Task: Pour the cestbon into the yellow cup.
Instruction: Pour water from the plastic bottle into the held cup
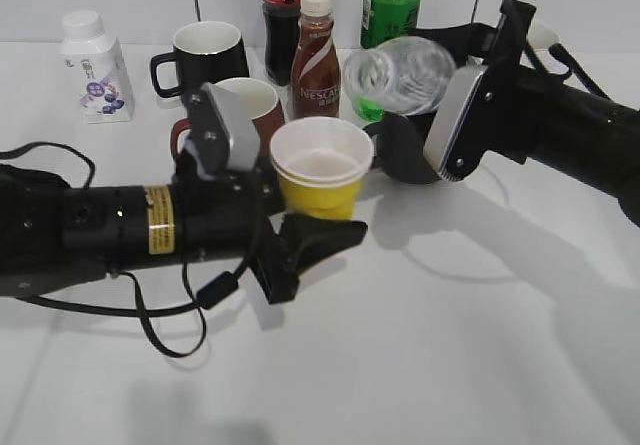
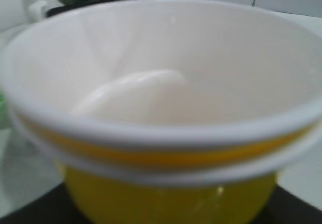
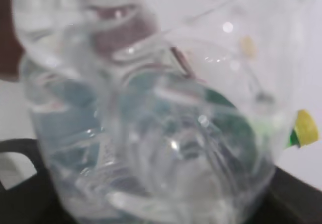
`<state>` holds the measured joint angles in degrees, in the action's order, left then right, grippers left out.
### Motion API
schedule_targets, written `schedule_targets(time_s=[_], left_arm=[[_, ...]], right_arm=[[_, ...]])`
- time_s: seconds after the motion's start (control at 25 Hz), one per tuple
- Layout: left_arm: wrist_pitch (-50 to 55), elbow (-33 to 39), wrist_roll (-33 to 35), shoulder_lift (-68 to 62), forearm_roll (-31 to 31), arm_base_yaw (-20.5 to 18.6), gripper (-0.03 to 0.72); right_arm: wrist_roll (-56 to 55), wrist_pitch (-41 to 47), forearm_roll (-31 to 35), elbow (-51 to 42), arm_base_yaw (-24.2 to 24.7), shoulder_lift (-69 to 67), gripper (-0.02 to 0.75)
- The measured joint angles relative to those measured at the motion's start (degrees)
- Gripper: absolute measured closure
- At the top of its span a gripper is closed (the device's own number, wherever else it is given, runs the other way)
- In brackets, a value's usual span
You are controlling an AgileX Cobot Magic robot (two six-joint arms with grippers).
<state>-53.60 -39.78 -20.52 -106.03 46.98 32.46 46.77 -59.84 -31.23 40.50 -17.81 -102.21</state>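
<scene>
My left gripper (image 1: pixel 300 227) is shut on the yellow cup (image 1: pixel 320 178) and holds it upright above the table; the cup's white inside fills the left wrist view (image 2: pixel 161 83). My right gripper (image 1: pixel 415 130) is shut on the cestbon (image 1: pixel 400 73), a clear ribbed bottle, tipped on its side with its open mouth pointing left, just above and right of the cup's rim. The bottle fills the right wrist view (image 3: pixel 151 133), blurred. The fingertips of both grippers are only partly hidden by what they hold.
Behind the cup stand a red mug (image 1: pixel 250 105), a black mug (image 1: pixel 205 55), a Nescafe bottle (image 1: pixel 315 60), a cola bottle (image 1: pixel 283 10), a green soda bottle (image 1: pixel 390 5) and a small white bottle (image 1: pixel 95 70) at far left. Black cables (image 1: pixel 170 315) trail under my left arm.
</scene>
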Motion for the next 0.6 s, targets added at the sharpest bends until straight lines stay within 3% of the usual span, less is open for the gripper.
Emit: schedule_targets(time_s=[0.24,0.6], left_arm=[[0.0,0.0,-0.2,0.0,0.2,2.8,0.246],[1.4,0.0,-0.2,0.0,-0.9,2.9,0.246]], right_arm=[[5.2,0.1,-1.0,0.0,0.0,0.0,0.258],[11.0,0.1,-2.1,0.0,0.0,0.0,0.258]])
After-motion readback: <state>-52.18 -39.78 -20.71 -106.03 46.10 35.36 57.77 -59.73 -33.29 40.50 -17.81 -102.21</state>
